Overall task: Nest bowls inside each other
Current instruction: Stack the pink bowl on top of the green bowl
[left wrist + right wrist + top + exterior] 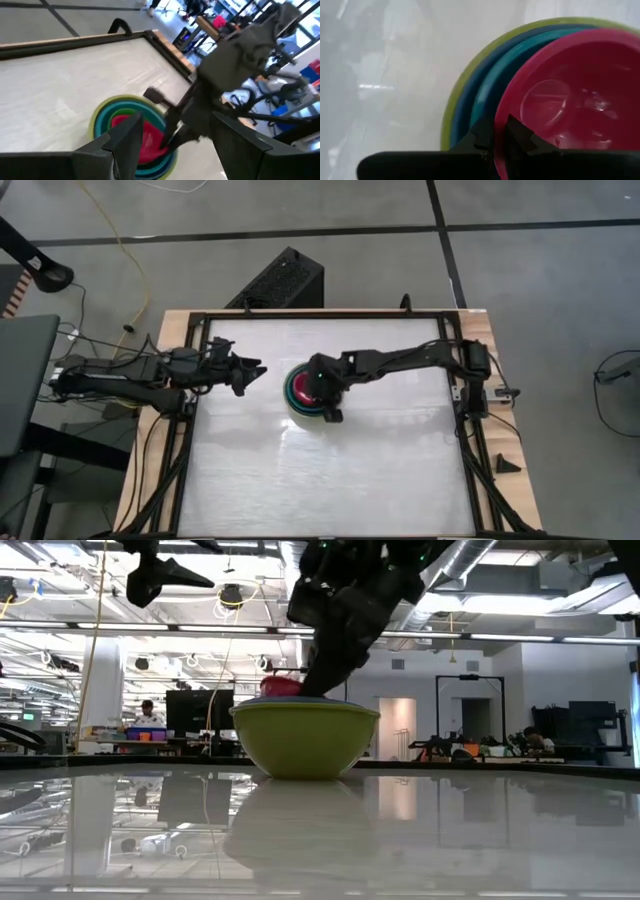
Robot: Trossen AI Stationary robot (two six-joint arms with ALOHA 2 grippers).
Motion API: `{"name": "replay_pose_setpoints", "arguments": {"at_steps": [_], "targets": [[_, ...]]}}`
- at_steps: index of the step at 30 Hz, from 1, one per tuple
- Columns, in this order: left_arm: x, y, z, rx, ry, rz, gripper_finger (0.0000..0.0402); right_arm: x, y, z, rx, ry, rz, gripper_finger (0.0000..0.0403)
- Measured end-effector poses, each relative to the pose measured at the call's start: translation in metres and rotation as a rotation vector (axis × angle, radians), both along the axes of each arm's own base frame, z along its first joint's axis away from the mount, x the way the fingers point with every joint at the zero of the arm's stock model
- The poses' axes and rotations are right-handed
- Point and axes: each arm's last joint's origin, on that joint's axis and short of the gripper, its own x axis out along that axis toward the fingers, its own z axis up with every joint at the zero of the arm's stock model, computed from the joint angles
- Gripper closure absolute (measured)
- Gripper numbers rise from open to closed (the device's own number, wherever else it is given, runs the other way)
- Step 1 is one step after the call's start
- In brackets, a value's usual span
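The bowls stand nested at mid-table. The olive-yellow bowl [305, 740] rests on its base and holds the light blue [465, 95], teal [487, 85] and bright green [135, 107] ones. The magenta-pink bowl [570, 90] sits innermost, and its top [282, 686] shows above the olive rim. My right gripper [500, 135] is over the stack [310, 395], shut on the pink bowl. My left gripper [255, 370] hangs open above the table, left of the stack, with nothing between its fingers. My right gripper pinches the pink bowl's rim [501, 117], one finger [520, 137] inside the bowl and the other [481, 137] outside. The fingers slant down from above, coming from the table's right side. The bowl sits inside the nest; whether its bottom rests there, I cannot tell.
A black frame [200, 330] borders the white tabletop [330, 480]. Bare table lies all around the stack, most of it on the near side. The room beyond holds desks, screens and people far off.
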Motion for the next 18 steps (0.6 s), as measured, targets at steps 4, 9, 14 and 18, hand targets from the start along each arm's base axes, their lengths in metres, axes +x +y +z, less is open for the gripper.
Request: {"name": "replay_pose_setpoints", "arguments": {"at_steps": [4,9,14,18], "targets": [[0.001,0.000,0.000,-0.015,-0.002,-0.003,0.0185,-0.001,0.009,-0.003,-0.132,0.044,-0.069,0.0356],[0.001,0.000,0.000,-0.014,-0.004,-0.001,0.0185,-0.007,0.006,-0.002,-0.199,0.079,-0.101,0.0356],[0.001,0.000,0.000,-0.009,-0.003,0.001,0.0185,-0.013,0.003,-0.005,-0.209,0.152,-0.105,0.0331],[0.001,0.000,0.000,-0.009,-0.003,0.001,0.0185,-0.017,0.002,-0.004,-0.203,0.198,-0.105,0.0272]]}}
